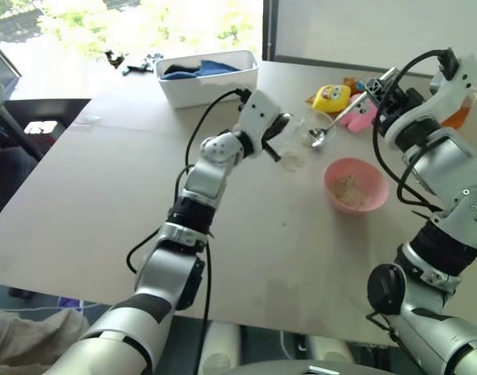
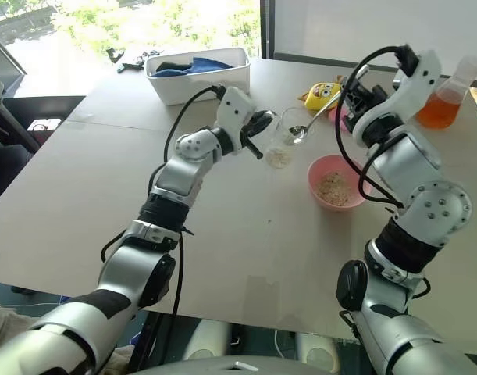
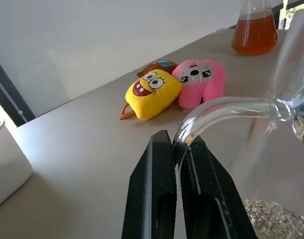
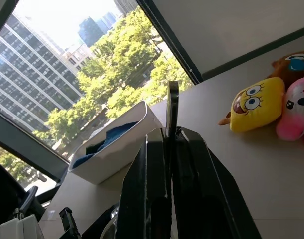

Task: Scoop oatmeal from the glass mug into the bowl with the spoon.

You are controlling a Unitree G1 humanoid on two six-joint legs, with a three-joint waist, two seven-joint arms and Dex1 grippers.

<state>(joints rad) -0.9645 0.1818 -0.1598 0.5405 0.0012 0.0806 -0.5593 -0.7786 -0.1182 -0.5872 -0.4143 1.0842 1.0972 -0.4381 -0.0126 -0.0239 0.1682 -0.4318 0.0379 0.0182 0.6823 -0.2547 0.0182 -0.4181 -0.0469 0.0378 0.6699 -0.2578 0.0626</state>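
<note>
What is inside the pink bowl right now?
The bowl holds a thin scatter of pale oatmeal on its bottom, nothing else. Its near inner wall is hidden by the rim.

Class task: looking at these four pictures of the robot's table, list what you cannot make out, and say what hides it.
- Spoon: the gripped part of its handle, covered by the right tool in the head views.
- Glass mug: cut off by the left wrist view's edge.
- Orange flask: partly behind the right arm.
- Blue cloth: mostly hidden by the white tub's wall.
</note>
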